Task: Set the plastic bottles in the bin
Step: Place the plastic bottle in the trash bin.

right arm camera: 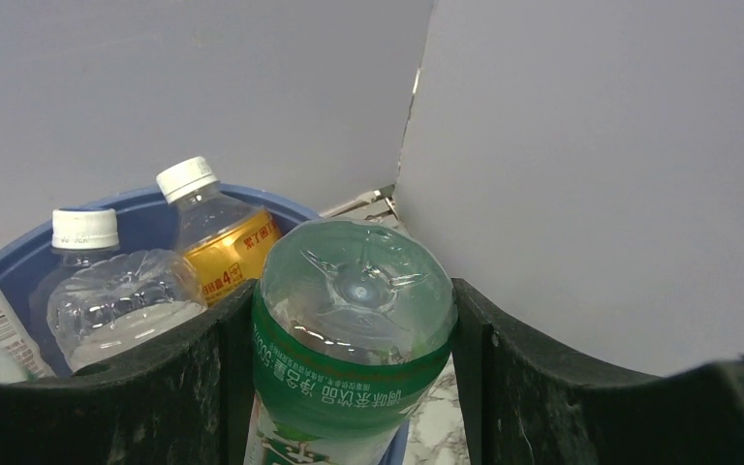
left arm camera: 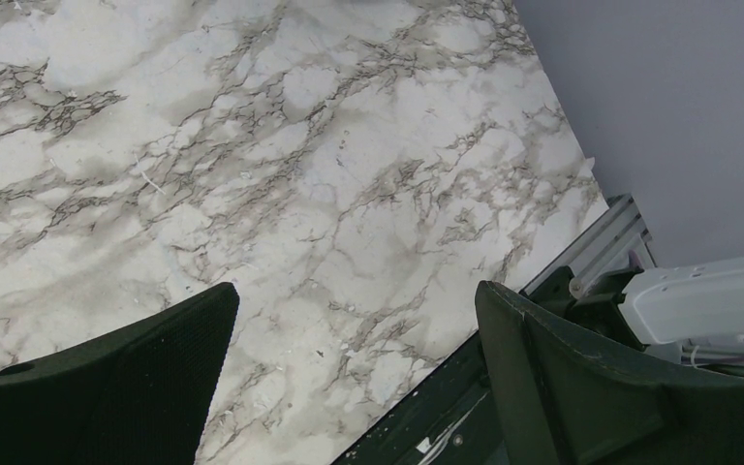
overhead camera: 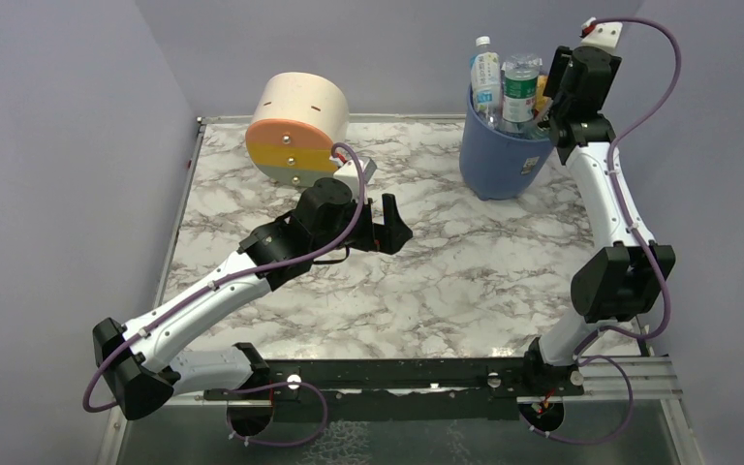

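The blue bin (overhead camera: 500,161) stands at the back right of the marble table, with plastic bottles sticking up out of it. A blue-labelled bottle (overhead camera: 485,79) with a white cap pokes out at its left. My right gripper (overhead camera: 548,97) is over the bin's right rim, shut on a green-labelled bottle (overhead camera: 520,90) that stands base up. In the right wrist view this bottle (right arm camera: 354,320) fills the gap between the fingers of the right gripper (right arm camera: 352,291). Behind it in the bin (right arm camera: 19,254) sit an orange-labelled bottle (right arm camera: 225,240) and a clear bottle (right arm camera: 107,295). My left gripper (overhead camera: 387,229) (left arm camera: 356,291) hangs open over bare marble.
A cream, orange and yellow cylinder (overhead camera: 296,131) lies on its side at the back left. Grey walls close the table at back, left and right. A black crossbar (overhead camera: 397,373) runs along the near edge, and a metal rail (left arm camera: 603,244) borders the table's left side.
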`<state>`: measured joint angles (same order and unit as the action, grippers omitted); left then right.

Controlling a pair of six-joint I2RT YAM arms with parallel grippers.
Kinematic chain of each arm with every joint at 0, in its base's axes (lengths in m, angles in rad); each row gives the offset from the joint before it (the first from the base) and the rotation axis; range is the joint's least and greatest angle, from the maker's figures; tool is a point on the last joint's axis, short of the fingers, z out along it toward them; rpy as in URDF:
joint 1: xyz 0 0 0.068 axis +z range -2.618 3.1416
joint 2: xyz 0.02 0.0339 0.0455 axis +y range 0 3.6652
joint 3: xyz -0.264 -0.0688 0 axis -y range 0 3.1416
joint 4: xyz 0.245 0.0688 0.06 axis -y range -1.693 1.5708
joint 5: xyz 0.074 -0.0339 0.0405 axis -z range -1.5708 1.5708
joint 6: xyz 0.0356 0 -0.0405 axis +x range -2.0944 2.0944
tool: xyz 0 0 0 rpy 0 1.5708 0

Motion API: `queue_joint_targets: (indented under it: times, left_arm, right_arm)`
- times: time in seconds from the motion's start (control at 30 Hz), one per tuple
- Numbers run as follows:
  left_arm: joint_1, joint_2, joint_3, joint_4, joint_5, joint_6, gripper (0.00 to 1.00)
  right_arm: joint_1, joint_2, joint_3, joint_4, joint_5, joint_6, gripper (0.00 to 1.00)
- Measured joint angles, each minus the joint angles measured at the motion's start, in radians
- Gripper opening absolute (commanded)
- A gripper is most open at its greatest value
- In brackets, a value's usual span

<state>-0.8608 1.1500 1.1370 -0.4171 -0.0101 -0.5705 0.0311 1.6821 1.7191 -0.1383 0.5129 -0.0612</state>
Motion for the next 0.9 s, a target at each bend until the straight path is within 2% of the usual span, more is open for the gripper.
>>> queue_joint_targets:
  times: [0.3,0.5,0.63,0.9]
  left_arm:
    - [0.003,-0.001,0.000,0.000,0.002,0.000,0.99]
    - [0.004,-0.010,-0.002,0.001,0.002,0.000,0.99]
    - [0.006,-0.021,-0.008,0.003,0.002,0.000,0.99]
    - [0.009,-0.021,-0.008,0.003,0.002,0.000,0.99]
  right_arm:
    - [-0.001,-0.004,-0.028,0.008,-0.062,0.039,0.61]
    - [-0.007,-0.023,-0.057,0.024,-0.080,0.065,0.71]
    - [-0.007,-0.023,-0.056,0.022,-0.090,0.089,0.85]
    - [-0.001,-0.023,-0.018,-0.068,-0.145,0.127,0.90]
